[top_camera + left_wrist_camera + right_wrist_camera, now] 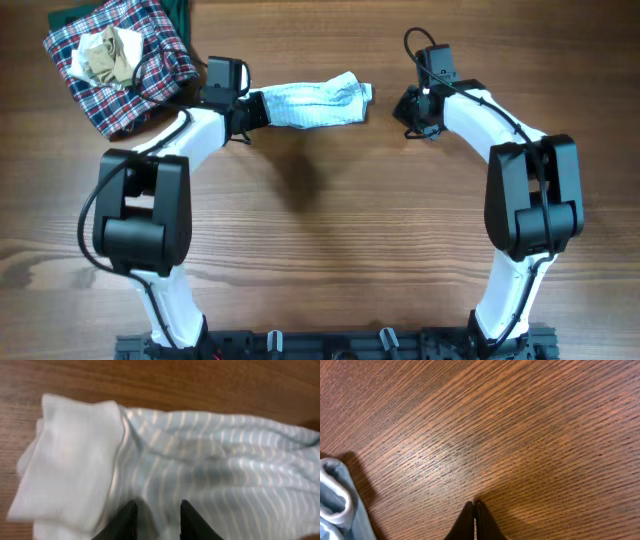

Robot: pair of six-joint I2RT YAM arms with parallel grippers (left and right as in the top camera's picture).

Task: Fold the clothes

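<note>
The striped garment (pixel 315 103), pale blue with thin white lines, lies as a long bunched roll at the upper middle of the overhead frame, its length running left to right. It looks rumpled rather than spread, so I take the job to be at its opening step: getting the piece flat before any fold is made. At one end is a plain white band (pixel 70 470) (a cuff or hem, I can't tell which).

The left gripper (pixel 243 110) is at the garment's left end. In its wrist view the two dark fingers stand a narrow way apart with striped cloth filling the gap, so I judge it to be part open over the fabric. The right gripper (pixel 412 108) sits just beyond the garment's right end, near it but not touching. Its fingers are pressed together on nothing, above bare wood, and only the cloth's edge shows at the lower left of its view.

The next move, as I read it, calls for the right gripper to part its fingers and take the right end, so that the two arms can draw the cloth out straight.

The table (pixel 330 250) is dark brown wood with a strong grain. At the upper left waits a heap: a plaid shirt (pixel 140 75) with a crumpled beige cloth (pixel 108 55) on top and some green fabric (pixel 175 15) behind. Nothing of the room beyond the table shows.
</note>
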